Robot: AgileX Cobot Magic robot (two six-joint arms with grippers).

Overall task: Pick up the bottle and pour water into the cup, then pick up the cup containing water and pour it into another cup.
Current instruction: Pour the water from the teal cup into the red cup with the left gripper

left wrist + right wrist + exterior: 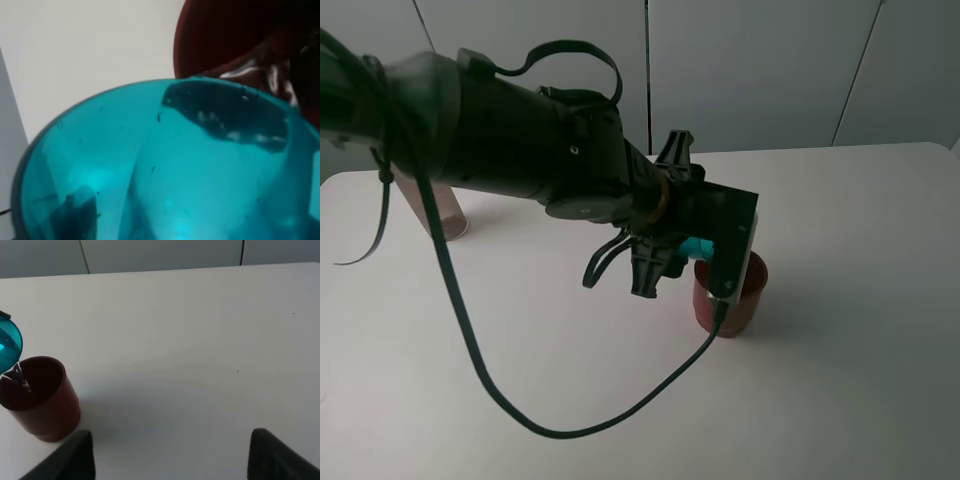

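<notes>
1. nearest me, a black cable (480,385) hangs off the left arm (490,140) and loops low over the white counter (860,400).
2. the left arm reaches across from the left side of the high view, its wrist turned over, and ends above the red-brown cup (732,300).
3. the left pincer (705,250) is closed tight on the teal cup (698,247), which shows in the high view only as a small blue patch under the wrist block.
4. the teal cup is tipped well over, its mouth just above the near rim of the red-brown cup; in the left wrist view its teal wall (165,165) fills the picture.
5. water (260,72) runs from the teal lip into the dark red cup (235,35); the right wrist view shows the same thin stream (19,376) falling inside the rim.
6. the red-brown cup stands upright on the counter, near its middle, and in the right wrist view it sits well away from the right pincer (170,455).
7. the right pincer stands open, two dark fingertips (272,455) apart with nothing between them, high over bare counter.
8. farther back on the left, partly hidden behind the arm, the brownish bottle (438,205) stands on the counter, well apart from both cups.
9. behind everything is a pale panelled wall (770,70).
</notes>
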